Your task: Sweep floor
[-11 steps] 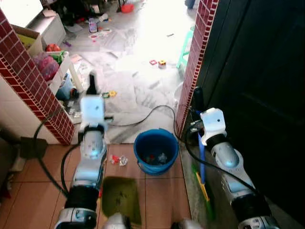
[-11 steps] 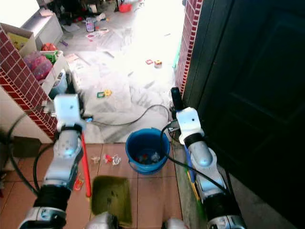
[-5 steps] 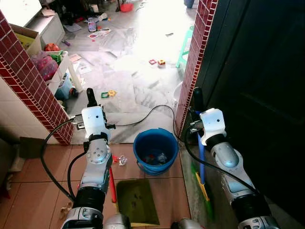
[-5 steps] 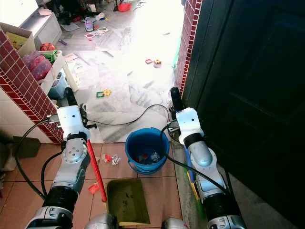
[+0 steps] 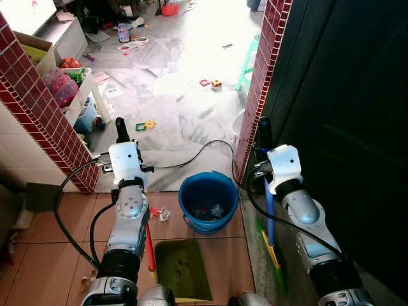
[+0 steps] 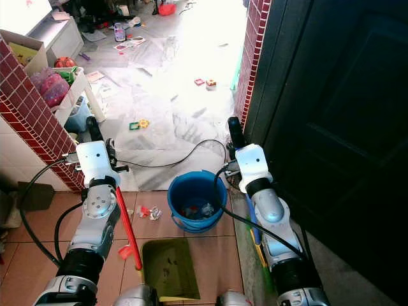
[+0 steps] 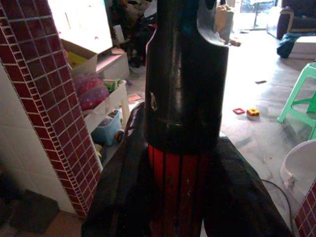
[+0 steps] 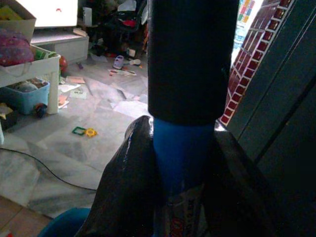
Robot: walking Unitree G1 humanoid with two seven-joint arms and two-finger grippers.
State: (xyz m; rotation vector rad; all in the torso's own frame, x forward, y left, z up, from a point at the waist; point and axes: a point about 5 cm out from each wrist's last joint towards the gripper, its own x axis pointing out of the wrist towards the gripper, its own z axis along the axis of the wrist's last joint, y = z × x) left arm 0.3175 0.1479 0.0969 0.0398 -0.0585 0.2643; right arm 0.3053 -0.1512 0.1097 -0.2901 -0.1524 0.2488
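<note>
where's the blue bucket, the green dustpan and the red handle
blue bucket point(image 5: 189, 207), left eye view, on its outer wall at the left side
green dustpan point(image 6: 167, 271), right eye view, on the flat pan surface
red handle point(image 6: 128, 229), right eye view, midway along the shaft below the left arm

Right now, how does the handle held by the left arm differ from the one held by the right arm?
The red handle sits in the left tool and slants down to the olive dustpan on the terracotta tiles. The blue handle sits in the right tool and runs down along the dark door, past the blue bucket, ending in green and yellow. Both have a black end cap and are gripped by shut fingers.
</note>
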